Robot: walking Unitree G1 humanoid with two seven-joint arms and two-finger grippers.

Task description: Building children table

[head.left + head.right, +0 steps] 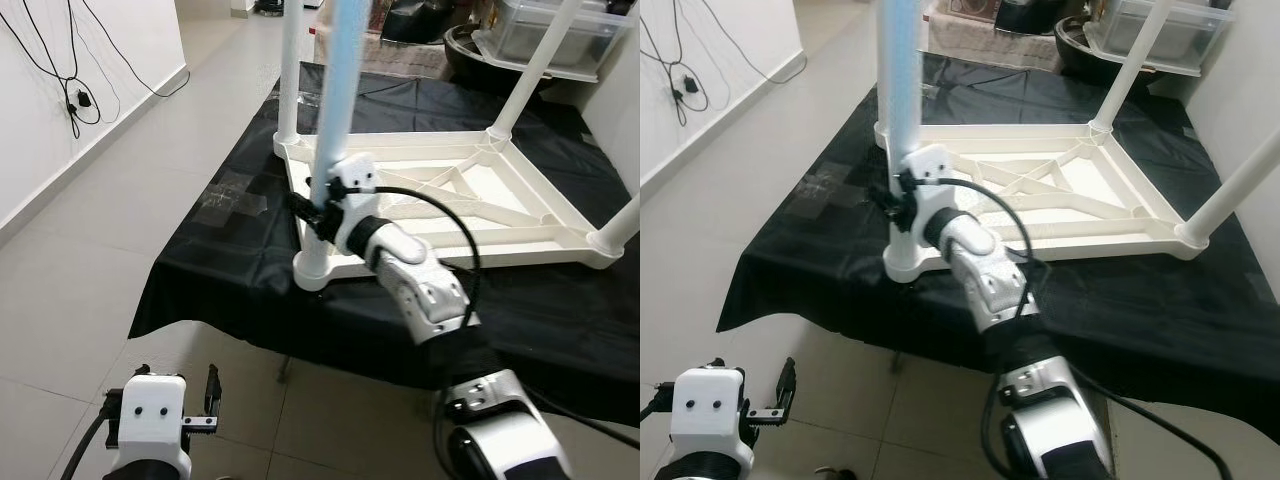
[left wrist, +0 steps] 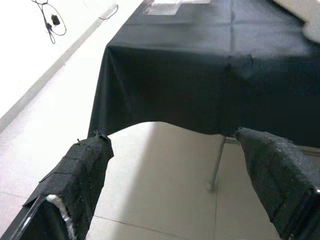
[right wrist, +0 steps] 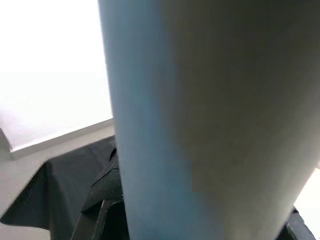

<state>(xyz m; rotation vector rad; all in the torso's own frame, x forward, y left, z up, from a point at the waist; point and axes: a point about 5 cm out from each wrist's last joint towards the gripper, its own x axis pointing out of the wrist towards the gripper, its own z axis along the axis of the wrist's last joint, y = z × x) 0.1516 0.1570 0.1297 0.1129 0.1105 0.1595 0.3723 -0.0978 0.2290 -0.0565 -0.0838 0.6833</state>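
A white children's table (image 1: 470, 200) lies upside down on a black cloth (image 1: 240, 190), its legs pointing up. The near-left leg (image 1: 335, 100) looks pale blue and stands upright in its corner socket (image 1: 318, 268). My right gripper (image 1: 318, 212) is shut on this leg just above the socket; in the right wrist view the leg (image 3: 210, 120) runs close between the black fingers (image 3: 102, 200). My left gripper (image 2: 175, 185) hangs low over the floor in front of the cloth's edge, open, with nothing between its fingers (image 2: 80, 175).
Pale floor tiles (image 1: 80, 270) lie to the left, with black cables (image 1: 75, 95) on the white wall. A clear storage box (image 1: 560, 35) and dark items stand behind the table. A thin metal support leg (image 2: 216, 165) shows under the cloth.
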